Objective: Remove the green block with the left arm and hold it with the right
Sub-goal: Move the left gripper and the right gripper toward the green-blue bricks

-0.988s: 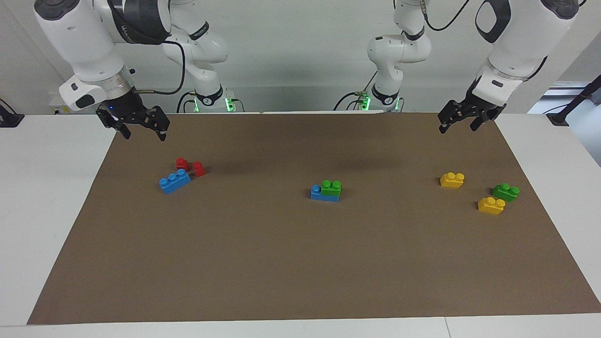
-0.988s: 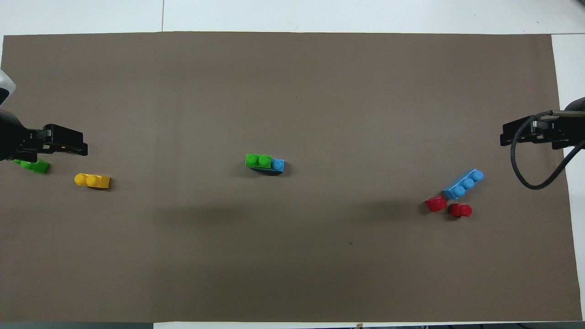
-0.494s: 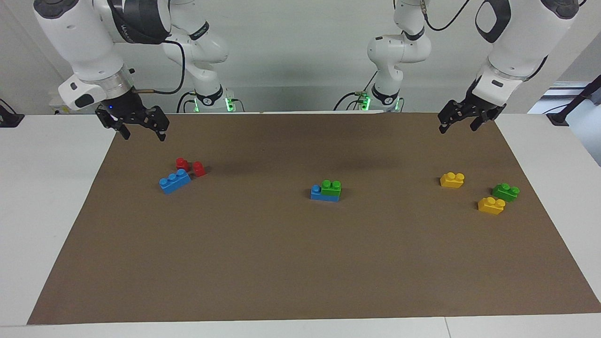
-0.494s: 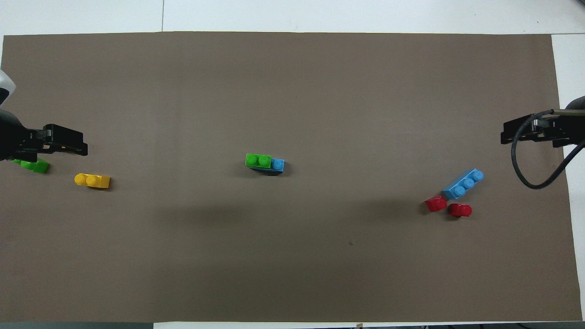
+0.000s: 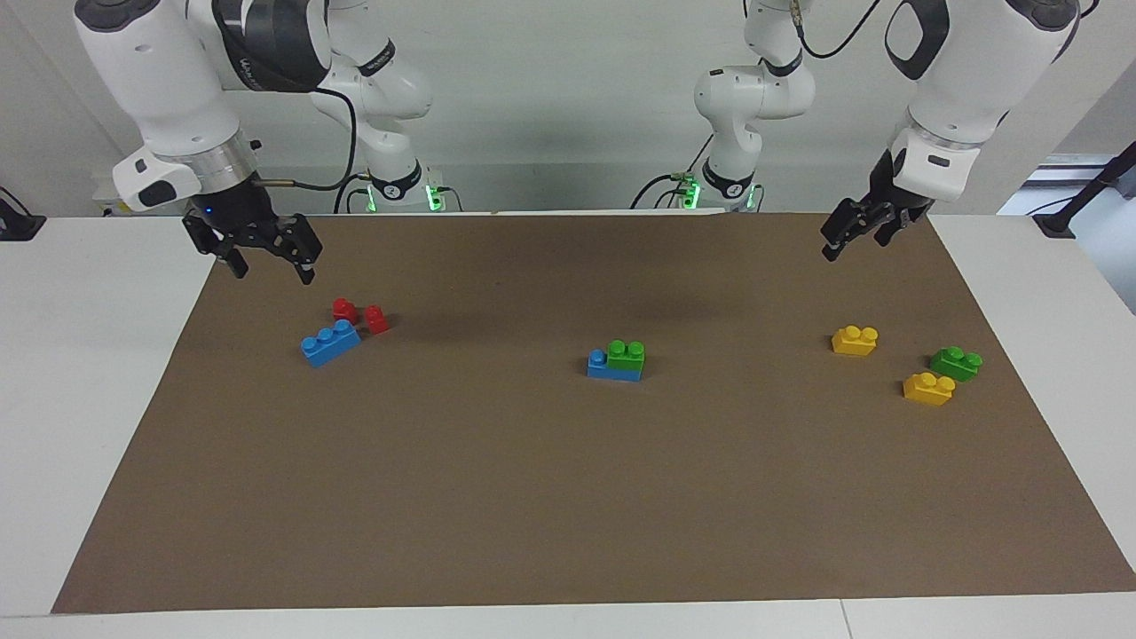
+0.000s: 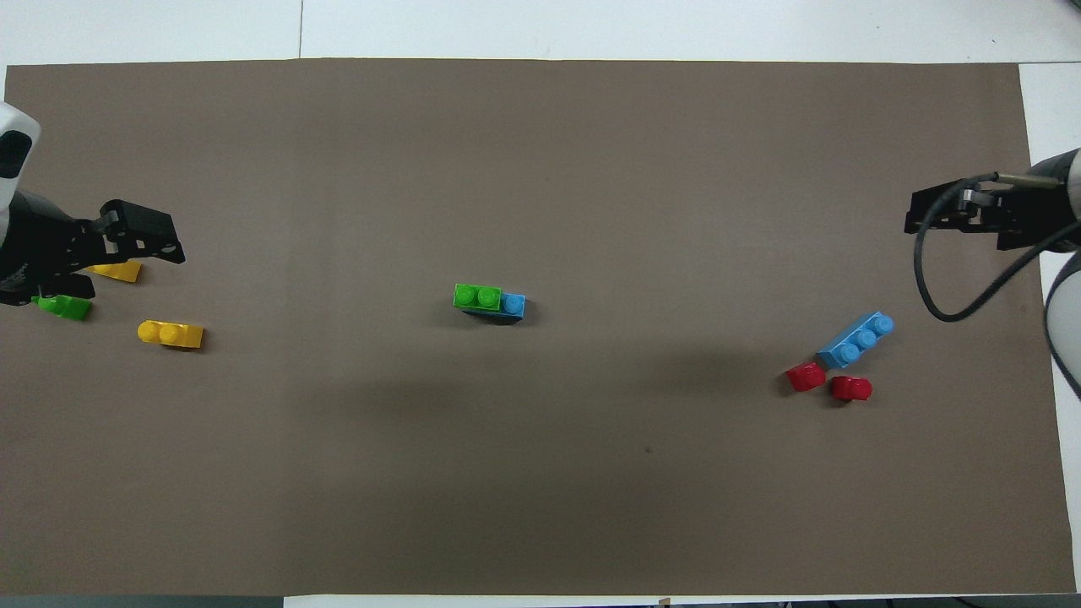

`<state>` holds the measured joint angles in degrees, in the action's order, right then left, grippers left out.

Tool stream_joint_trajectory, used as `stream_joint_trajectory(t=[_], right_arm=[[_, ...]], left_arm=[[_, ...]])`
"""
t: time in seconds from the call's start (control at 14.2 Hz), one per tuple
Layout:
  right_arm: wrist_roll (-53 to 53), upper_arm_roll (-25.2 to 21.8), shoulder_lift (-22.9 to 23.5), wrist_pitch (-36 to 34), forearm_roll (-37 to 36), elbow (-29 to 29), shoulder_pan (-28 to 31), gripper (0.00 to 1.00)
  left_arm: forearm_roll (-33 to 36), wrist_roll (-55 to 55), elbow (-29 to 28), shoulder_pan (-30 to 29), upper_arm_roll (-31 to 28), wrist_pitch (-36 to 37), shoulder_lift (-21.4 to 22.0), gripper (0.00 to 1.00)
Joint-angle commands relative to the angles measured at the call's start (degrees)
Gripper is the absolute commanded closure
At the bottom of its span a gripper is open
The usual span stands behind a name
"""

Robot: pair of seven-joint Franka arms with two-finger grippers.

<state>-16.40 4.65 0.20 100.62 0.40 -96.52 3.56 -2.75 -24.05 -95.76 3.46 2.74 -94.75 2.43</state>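
A green block [image 5: 627, 354] sits pressed onto a blue brick [image 5: 606, 369] in the middle of the brown mat; the pair also shows in the overhead view, green block [image 6: 477, 296] on blue brick [image 6: 513, 304]. A second green block [image 5: 956, 363] lies loose at the left arm's end. My left gripper [image 5: 852, 245] is open and empty, in the air over the mat's edge at its own end. My right gripper [image 5: 272, 268] is open and empty, in the air over the mat at its own end.
Two yellow bricks [image 5: 855, 340] [image 5: 928, 389] lie beside the loose green block. A loose blue three-stud brick [image 5: 330, 342] and two red bricks [image 5: 345, 310] [image 5: 376, 319] lie at the right arm's end. The brown mat [image 5: 568, 497] covers most of the white table.
Both grippers have shifted a little inward over the mat. In the overhead view the left gripper now uncovers one yellow brick. No brick has moved.
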Motion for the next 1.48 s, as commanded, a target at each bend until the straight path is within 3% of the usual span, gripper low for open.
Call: stream_joint_trajectory(t=[0.0, 0.28, 0.56, 0.85, 1.41], right_arm=[[-16.7, 0.4, 2.2, 3.3, 0.8, -0.7, -3.6, 0.00], [-38.6, 0.5, 4.9, 9.5, 1.6, -3.2, -10.7, 0.00], [-52.8, 0.4, 6.9, 22.2, 13.5, -10.3, -14.9, 0.00], [-68.3, 0.4, 10.3, 25.8, 19.9, -10.6, -18.6, 0.00], [-79.9, 0.4, 16.0, 30.5, 29.5, -10.4, -22.7, 0.00]], left_arm=[[-0.9, -9.8, -3.2, 1.5, 0.0, -3.9, 1.8, 0.00], [-0.9, -33.1, -9.0, 7.0, 0.0, -10.2, 4.0, 0.00], [-0.9, -50.7, -10.9, 11.6, 0.0, -11.4, 4.1, 0.00], [-0.9, -67.0, -12.9, 15.9, 0.0, -14.6, 2.9, 0.00], [-0.6, -87.5, -14.5, 23.3, -0.1, -23.2, -5.0, 0.00]])
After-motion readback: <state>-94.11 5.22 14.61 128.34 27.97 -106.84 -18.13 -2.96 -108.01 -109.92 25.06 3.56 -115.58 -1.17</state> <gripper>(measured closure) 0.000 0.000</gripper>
